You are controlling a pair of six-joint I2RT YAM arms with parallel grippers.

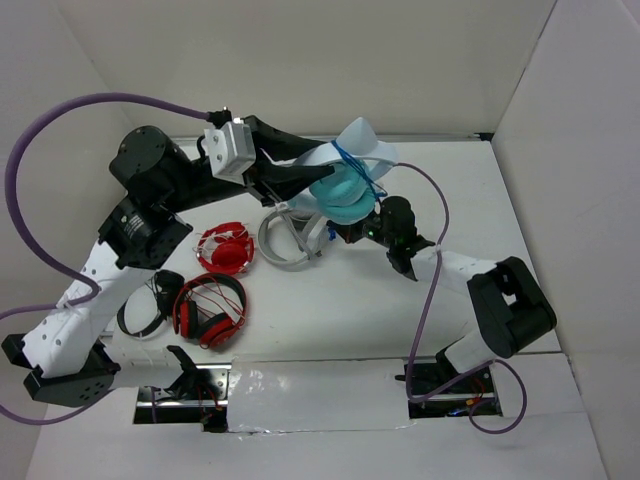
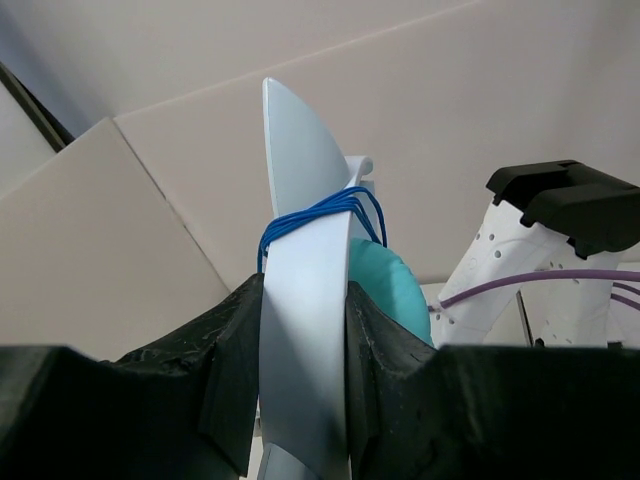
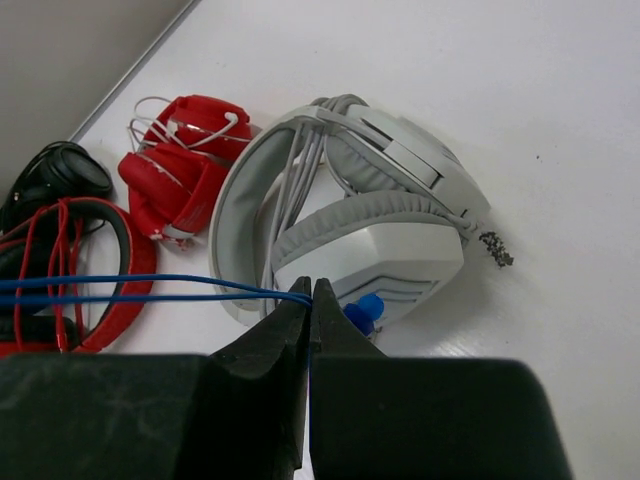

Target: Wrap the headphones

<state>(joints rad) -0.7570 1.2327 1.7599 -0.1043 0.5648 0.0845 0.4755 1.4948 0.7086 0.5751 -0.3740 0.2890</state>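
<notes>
Top external view showed the teal over-ear headphones (image 1: pixel 342 195) held up in the air above the back part of the white table (image 1: pixel 340 320). The left gripper (image 2: pixel 305 335) was squeezed tight on their pale blue headband (image 2: pixel 300 200), with one black finger on each side. The thin blue cable (image 2: pixel 322 210) went round the headband a few times, just above the fingers. A teal ear cup (image 2: pixel 392 290) peeked out behind it. The right gripper (image 3: pixel 311 292) was pinched closed on the cable, with the blue plug (image 3: pixel 365 312) just beside its tips.

Under the held-up headphones lay big grey-white headphones (image 3: pixel 370 220) with their own grey cable wound round them. Just beside those sat small red folded headphones (image 1: pixel 225 248) with a white cable. Nearer the arms lay red and black headphones (image 1: pixel 210 308). Plain black headphones (image 1: pixel 140 312) lay just beside them, partly hidden by the left arm. Purple cords (image 1: pixel 80 105) looped off both arms. Tiny dark crumbs (image 3: pixel 497 250) dotted the table next to the grey-white pair. Plain white walls (image 1: pixel 300 50) stood round the table on three sides.
</notes>
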